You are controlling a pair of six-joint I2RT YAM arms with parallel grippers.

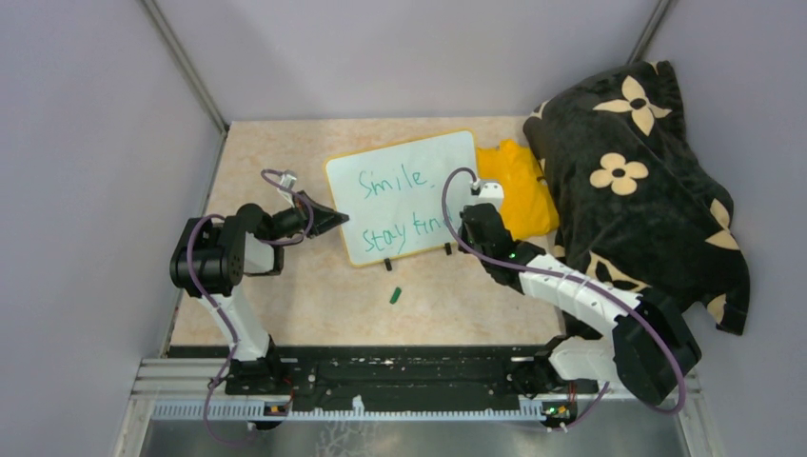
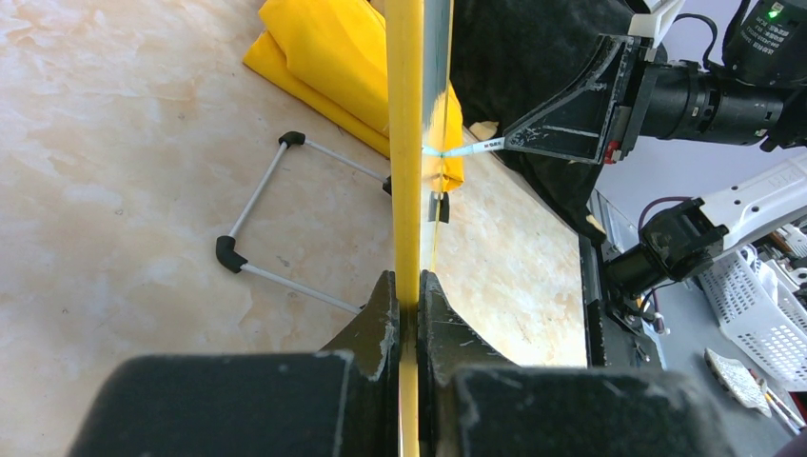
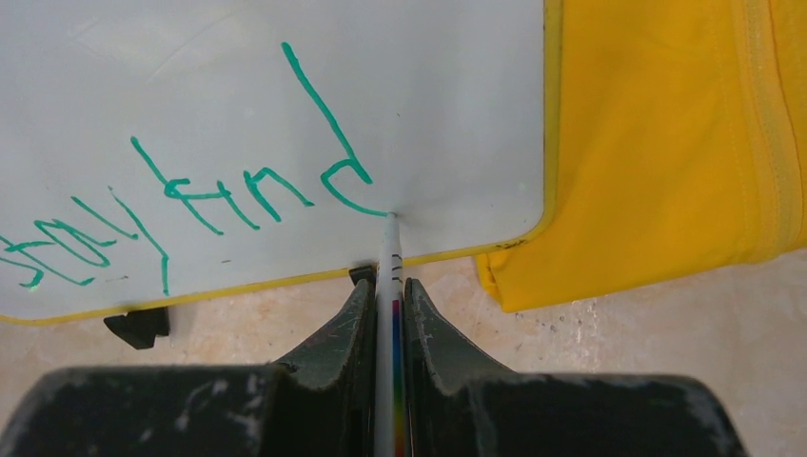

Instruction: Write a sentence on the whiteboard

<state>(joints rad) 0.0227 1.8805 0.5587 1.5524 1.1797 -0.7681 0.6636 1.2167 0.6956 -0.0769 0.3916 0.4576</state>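
The whiteboard (image 1: pixel 404 195) stands tilted on the table, white with a yellow frame. My left gripper (image 1: pixel 328 221) is shut on its left edge; in the left wrist view the yellow frame (image 2: pixel 404 143) runs up from between the shut jaws of the left gripper (image 2: pixel 409 286). Green lettering, the sentence (image 1: pixel 395 205), reads "Smile." above "stay kind" (image 3: pixel 209 195). My right gripper (image 3: pixel 389 290) is shut on a white marker (image 3: pixel 390 257), whose tip touches the board at the foot of the "d". In the top view the right gripper (image 1: pixel 468 217) is at the board's lower right.
A yellow cloth (image 1: pixel 519 186) lies behind the board's right edge, beside a black flowered blanket (image 1: pixel 638 171). A small green cap (image 1: pixel 394 294) lies on the table in front of the board. The board's wire stand (image 2: pixel 276 219) rests behind it.
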